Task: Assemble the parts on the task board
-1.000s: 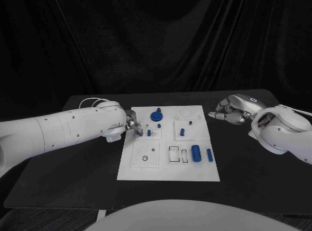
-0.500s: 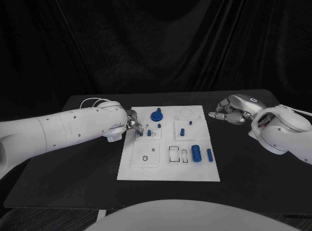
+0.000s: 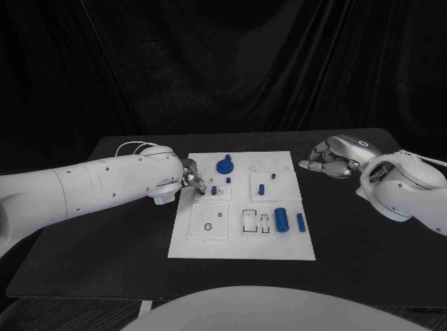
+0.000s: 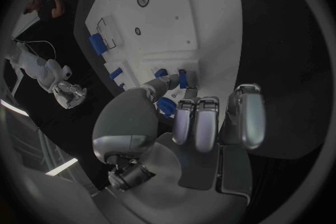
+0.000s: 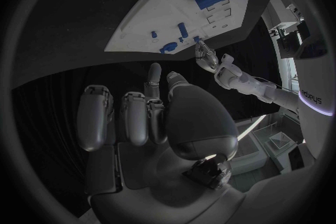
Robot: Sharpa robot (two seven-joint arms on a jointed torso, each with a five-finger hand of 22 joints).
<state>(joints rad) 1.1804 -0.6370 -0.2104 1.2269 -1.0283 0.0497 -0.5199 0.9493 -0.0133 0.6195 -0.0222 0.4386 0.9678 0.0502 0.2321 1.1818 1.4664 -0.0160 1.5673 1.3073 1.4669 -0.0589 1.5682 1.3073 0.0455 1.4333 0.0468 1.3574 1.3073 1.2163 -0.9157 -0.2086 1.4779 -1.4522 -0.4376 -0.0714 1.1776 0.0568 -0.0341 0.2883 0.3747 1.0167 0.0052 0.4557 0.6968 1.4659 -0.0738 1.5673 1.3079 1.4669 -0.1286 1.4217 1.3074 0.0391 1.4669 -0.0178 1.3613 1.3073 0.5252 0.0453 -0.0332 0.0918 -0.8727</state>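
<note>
Mostly we see our left hand (image 3: pixel 189 177) at the task board's (image 3: pixel 243 245) left edge, fingertips pinching a small blue peg (image 4: pixel 183 78) (its lower end hidden); our right hand (image 3: pixel 333 157) hovers above the black table (image 3: pixel 134 262) well right of the board, fingers curled in, empty; other blue parts (image 3: pixel 280 220) lie across the board.

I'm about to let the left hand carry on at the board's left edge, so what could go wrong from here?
1. The left hand works at a small blue peg with other pegs close by; a slip might knock one over.
2. Its fingers hide the contact in the head view, so misalignment may go unnoticed.
3. Pressing near the task board edge could shift it; the right hand hovers clear of it.
</note>
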